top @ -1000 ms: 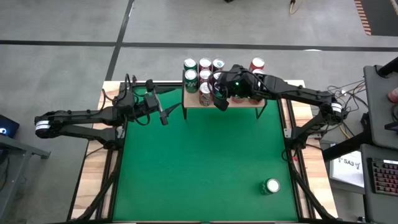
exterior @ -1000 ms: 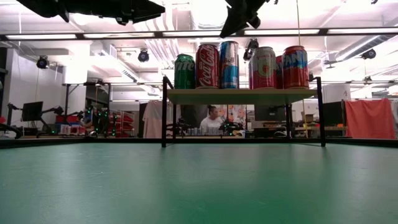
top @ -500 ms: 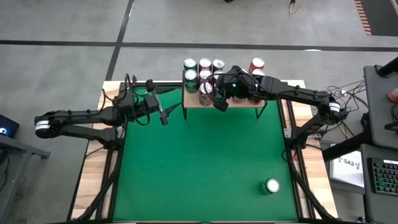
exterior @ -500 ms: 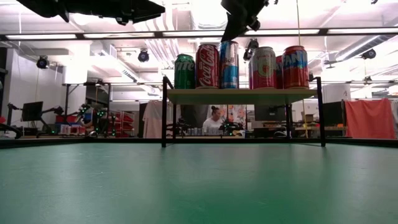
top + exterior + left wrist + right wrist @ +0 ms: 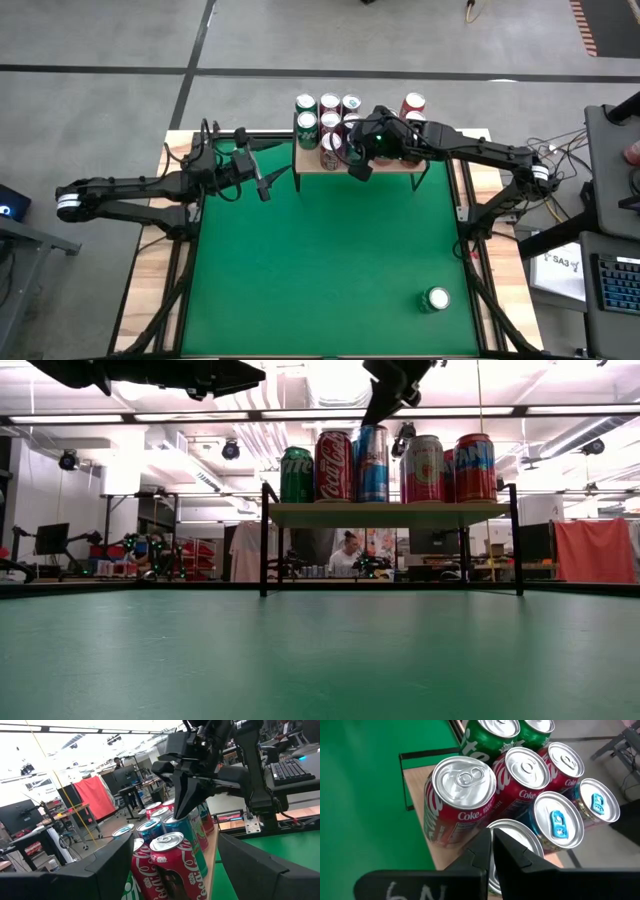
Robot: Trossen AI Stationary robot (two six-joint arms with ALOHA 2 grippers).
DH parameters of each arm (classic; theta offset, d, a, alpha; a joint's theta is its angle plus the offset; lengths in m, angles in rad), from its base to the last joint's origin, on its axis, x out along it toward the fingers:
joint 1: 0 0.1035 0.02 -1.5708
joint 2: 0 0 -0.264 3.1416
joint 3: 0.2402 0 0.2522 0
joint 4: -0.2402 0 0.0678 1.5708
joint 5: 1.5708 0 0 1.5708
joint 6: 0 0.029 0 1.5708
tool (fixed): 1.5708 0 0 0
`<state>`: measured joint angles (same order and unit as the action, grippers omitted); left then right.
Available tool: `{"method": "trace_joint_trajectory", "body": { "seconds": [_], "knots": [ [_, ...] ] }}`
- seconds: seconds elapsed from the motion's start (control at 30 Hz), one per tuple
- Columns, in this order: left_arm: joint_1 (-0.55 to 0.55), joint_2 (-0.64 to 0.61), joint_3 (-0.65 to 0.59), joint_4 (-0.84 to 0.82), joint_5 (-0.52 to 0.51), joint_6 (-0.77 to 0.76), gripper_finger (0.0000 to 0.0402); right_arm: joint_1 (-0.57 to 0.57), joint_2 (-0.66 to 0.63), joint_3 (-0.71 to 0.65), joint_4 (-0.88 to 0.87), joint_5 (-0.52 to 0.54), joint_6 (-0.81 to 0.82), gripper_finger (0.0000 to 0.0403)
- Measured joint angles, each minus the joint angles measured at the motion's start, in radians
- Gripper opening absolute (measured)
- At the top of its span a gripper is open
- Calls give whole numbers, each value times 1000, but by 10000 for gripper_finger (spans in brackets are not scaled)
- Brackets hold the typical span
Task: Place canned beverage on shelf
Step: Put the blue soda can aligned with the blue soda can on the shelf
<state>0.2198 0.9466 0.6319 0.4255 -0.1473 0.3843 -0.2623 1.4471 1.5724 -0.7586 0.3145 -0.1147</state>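
One green can [image 5: 437, 298] standing alone near table [image 5: 320, 260] corner, well apart from shelf [image 5: 395, 163]; rigid, smooth, likely slippery, best gripping mid-wall. Right fingers [image 5: 492, 851] pressing together over shelved cans [image 5: 520, 785]; left fingers [image 5: 262, 185] hanging apart, empty.

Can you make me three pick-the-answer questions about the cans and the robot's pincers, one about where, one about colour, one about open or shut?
1. Where is the lone can standing?
A. on the shelf
B. on the green table
C. on the floor

2. What colour is the can at the shelf's left end in the low view?
A. green
B. yellow
C. black

3. How is the right pincer?
A. wide open
B. shut
C. holding a can

Answers: 1 B, it stands alone on the green table. 2 A, the green can ends the row. 3 B, its fingers meet above the cans, gripping nothing.
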Motion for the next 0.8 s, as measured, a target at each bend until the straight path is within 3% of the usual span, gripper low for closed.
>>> {"method": "trace_joint_trajectory", "body": {
  "seconds": [0.8],
  "knots": [
    [0, 0, 0, 0, 0, 0, 274, 0, -3, 7, -14, -42, -116, 12]
  ]
}}
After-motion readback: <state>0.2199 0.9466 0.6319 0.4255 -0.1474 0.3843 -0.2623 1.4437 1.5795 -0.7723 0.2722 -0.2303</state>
